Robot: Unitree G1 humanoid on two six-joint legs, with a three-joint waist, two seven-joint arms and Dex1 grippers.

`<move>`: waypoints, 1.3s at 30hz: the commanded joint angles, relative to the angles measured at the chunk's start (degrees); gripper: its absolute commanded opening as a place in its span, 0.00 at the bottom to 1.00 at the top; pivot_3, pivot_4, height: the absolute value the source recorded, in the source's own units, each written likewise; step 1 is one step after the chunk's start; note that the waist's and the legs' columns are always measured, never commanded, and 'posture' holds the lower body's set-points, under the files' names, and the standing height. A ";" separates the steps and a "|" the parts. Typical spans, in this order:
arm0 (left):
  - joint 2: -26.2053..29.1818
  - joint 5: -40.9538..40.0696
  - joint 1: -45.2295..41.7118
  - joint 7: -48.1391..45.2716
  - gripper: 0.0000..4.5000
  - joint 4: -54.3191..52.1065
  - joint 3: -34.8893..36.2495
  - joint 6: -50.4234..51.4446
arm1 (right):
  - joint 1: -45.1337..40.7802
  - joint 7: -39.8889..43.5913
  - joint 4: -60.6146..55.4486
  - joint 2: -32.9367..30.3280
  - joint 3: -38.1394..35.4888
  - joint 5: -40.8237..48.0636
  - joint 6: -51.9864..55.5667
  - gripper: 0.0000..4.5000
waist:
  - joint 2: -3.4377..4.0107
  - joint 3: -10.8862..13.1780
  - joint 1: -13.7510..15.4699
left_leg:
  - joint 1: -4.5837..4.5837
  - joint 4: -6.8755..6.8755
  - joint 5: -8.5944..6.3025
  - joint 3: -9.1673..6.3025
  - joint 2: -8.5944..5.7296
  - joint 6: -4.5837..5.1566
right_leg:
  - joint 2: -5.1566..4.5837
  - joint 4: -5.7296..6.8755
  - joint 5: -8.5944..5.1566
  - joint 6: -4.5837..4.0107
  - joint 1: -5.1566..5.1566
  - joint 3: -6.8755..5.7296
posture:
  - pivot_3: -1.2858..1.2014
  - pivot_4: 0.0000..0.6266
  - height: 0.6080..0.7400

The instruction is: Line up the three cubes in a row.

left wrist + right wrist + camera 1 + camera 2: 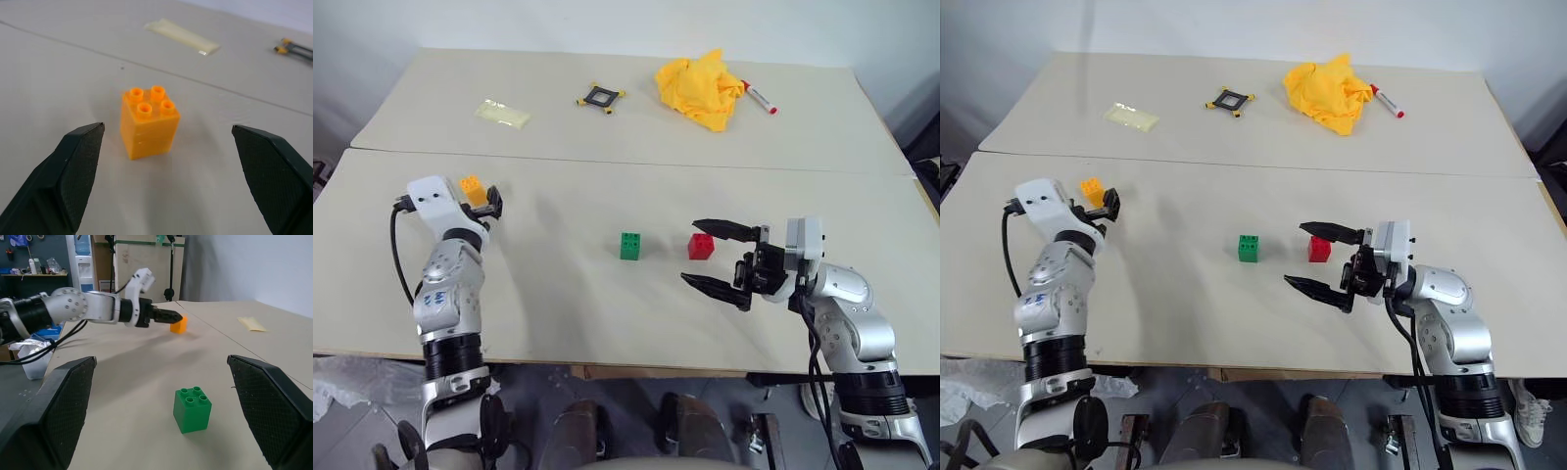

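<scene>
Step in hand as I read it: fetching the orange cube point(149, 122), the stray one. My left claw point(166, 161) is level and lined up on it, fingers spread wide with the cube standing upright in the gap ahead, nothing touching yet. Left claw holds nothing.

Taking the green cube point(630, 246) as landmark: the red cube point(702, 246) sits near it on the robot's right, a small gap between them, roughly level with each other, so I judge that pair already forms the start of the row. The orange cube is well apart on the robot's left and a bit farther back on the desk point(568, 294).

My right claw point(722, 259) hangs just past the red cube, on the side away from green, pointing toward it, jaws fully spread and empty.

Next move calls for: push the left claw forward until the fingers flank the orange cube, close squarely on its flat sides, lift, carry it over and set it beside green on the side opposite red, matching the gap. Risk: nudging the cube off-square on approach.

Count:
- cubes: three (one orange, one green, one red)
- claws: two, both open
- far desk, behind green: one black square frame with yellow corners point(600, 97), one yellow cloth point(701, 88), one red-capped marker point(760, 98), one pale clear packet point(502, 114)
</scene>
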 commanded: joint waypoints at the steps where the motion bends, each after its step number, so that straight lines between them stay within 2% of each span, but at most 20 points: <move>1: 0.32 3.25 -3.91 3.62 0.99 4.93 -0.68 -3.84 | 0.59 -0.17 -2.46 -0.07 -0.36 0.94 0.08 1.00 | -0.02 0.01 0.11 | 0.00 0.01 0.00 0.00 -0.01 0.01 | 0.00 0.00 0.00 0.01 0.01 0.01 | 0.52 0.24 1.00; 13: 1.12 4.52 -11.85 3.66 0.99 20.21 -1.85 -11.62 | 1.35 -1.24 -3.00 0.65 0.29 0.63 0.11 1.00 | -0.05 0.02 0.03 | -0.05 0.00 0.00 0.02 -0.02 0.01 | -0.01 0.00 0.01 0.02 -0.05 0.01 | 0.52 0.24 1.00; 19: 2.32 4.27 -10.59 1.47 0.58 19.43 -1.73 -13.66 | 1.77 -1.83 -2.65 0.80 0.07 0.33 -0.48 1.00 | -0.07 0.04 0.02 | -0.05 0.00 0.01 0.03 -0.01 0.01 | -0.01 0.01 0.01 0.02 -0.07 0.02 | 0.52 0.24 1.00; 23: 5.45 2.65 -8.47 -5.11 0.33 18.88 -1.59 -13.09 | 2.83 -2.34 -3.10 0.81 -0.08 0.10 -0.78 1.00 | -0.07 0.03 -0.02 | -0.05 0.00 0.01 0.03 -0.01 0.01 | -0.01 0.01 0.01 0.02 -0.07 0.01 | 0.52 0.24 1.00; 25: 6.95 -0.24 -7.18 -11.00 0.33 18.17 -0.86 -11.42 | 3.44 -2.76 -3.68 0.76 -0.18 0.06 -0.81 1.00 | -0.07 0.03 -0.08 | -0.05 -0.01 0.01 0.05 -0.01 0.01 | -0.01 0.01 0.01 0.02 -0.08 0.02 | 0.52 0.24 1.00; 27: 9.92 -3.27 -5.57 -21.03 0.33 16.93 -1.26 -11.29 | 4.07 -3.22 -4.26 0.52 -0.55 0.06 -0.85 1.00 | -0.07 0.03 -0.16 | -0.05 -0.01 0.01 0.06 0.00 0.00 | -0.01 0.02 0.01 0.02 -0.09 0.03 | 0.52 0.24 1.00; 31: 18.84 -5.23 -3.03 -47.96 0.33 17.47 -6.01 -18.04 | 6.02 -3.37 -5.04 -0.57 -1.75 0.15 -0.99 1.00 | -0.08 0.04 -0.14 | -0.05 -0.02 0.01 0.14 0.02 -0.01 | 0.04 0.04 0.00 0.02 -0.15 0.04 | 0.52 0.24 1.00; 35: 23.34 -9.95 -5.22 -73.70 0.33 20.47 -8.56 -22.29 | 7.73 -3.80 -5.99 -1.28 -2.66 0.11 -1.14 1.00 | -0.07 0.04 0.06 | -0.05 -0.01 0.01 0.18 0.00 -0.01 | 0.04 0.02 -0.01 0.02 -0.14 0.07 | 0.52 0.24 1.00; 37: 24.32 -7.92 -8.18 -84.43 0.33 24.91 -12.17 -27.99 | 8.65 -4.26 -6.78 -1.49 -3.15 0.16 -1.08 1.00 | -0.07 0.04 0.11 | -0.05 0.00 0.01 0.19 0.00 -0.01 | 0.04 0.01 -0.01 0.02 -0.14 0.07 | 0.52 0.24 1.00; 39: 24.39 -5.14 -11.22 -90.37 0.33 30.35 -15.07 -32.40 | 9.30 -4.66 -7.48 -1.67 -3.39 0.25 -0.98 1.00 | -0.07 0.04 -0.01 | -0.05 -0.01 0.01 0.25 -0.06 -0.01 | 0.05 0.01 -0.01 0.02 -0.15 0.08 | 0.52 0.24 1.00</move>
